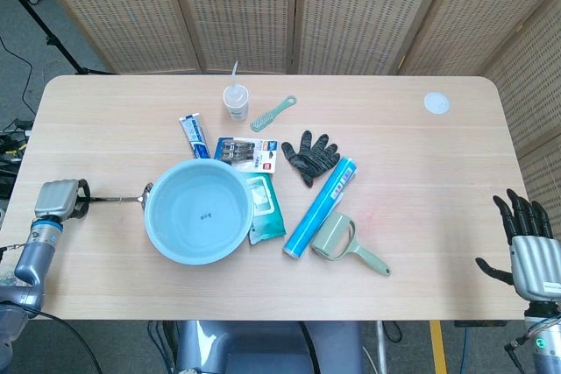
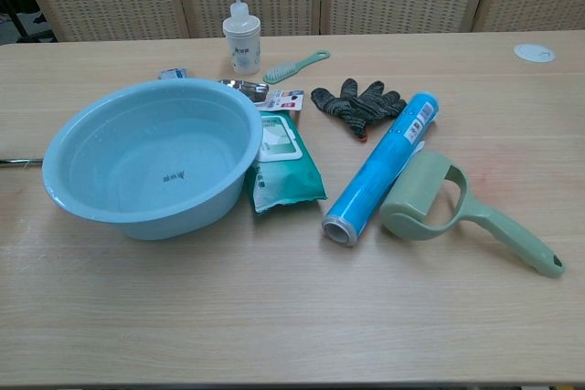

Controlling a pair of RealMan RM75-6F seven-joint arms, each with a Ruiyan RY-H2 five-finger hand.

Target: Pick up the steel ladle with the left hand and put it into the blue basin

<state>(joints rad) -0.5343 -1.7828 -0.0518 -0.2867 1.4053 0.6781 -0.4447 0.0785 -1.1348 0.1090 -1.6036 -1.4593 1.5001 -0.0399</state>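
The steel ladle's thin handle (image 1: 114, 198) lies on the table left of the blue basin (image 1: 172, 234), and its bowl end meets the basin's rim. In the chest view only a sliver of the ladle handle (image 2: 16, 161) shows beside the basin (image 2: 137, 212). My left hand (image 1: 60, 200) is at the table's left edge, its dark fingers curled around the handle's outer tip; whether they grip it is unclear. My right hand (image 1: 526, 247) hangs off the right front corner with fingers spread and nothing in it.
Right of the basin lie a green wipes pack (image 1: 265, 210), a blue roll (image 1: 320, 207), a green lint roller (image 1: 337, 240) and a black glove (image 1: 308, 156). Behind it are a squeeze bottle (image 1: 235, 99), a brush (image 1: 273, 113), a tube (image 1: 194, 135) and a blister pack (image 1: 247, 152).
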